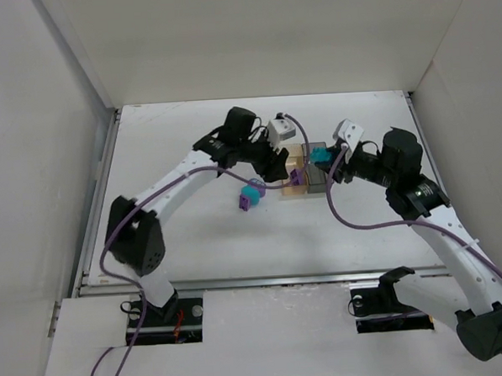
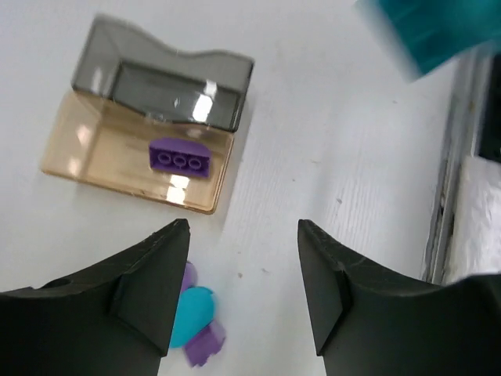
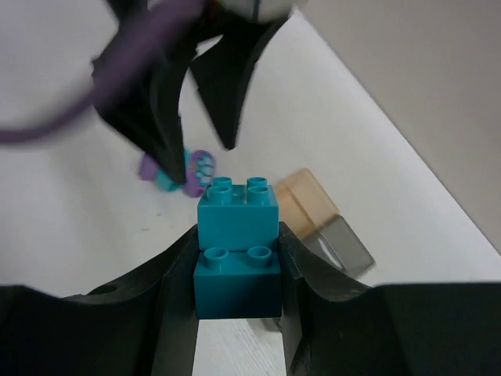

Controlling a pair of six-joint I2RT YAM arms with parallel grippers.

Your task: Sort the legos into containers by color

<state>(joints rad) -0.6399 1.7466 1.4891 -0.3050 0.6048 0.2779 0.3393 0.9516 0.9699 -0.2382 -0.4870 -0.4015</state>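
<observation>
Teal stacked bricks (image 3: 237, 227) are clamped between the closed-in fingers of the right gripper (image 3: 237, 262), up off the table. The left gripper (image 2: 243, 235) is spread wide and empty near the amber bin (image 2: 102, 160). That bin holds one purple brick (image 2: 179, 157) and touches the grey bin (image 2: 156, 86); a purple-and-teal cluster (image 2: 196, 325) lies loose nearby.

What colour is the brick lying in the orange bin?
The brick is purple, clearest in the left wrist view.
</observation>
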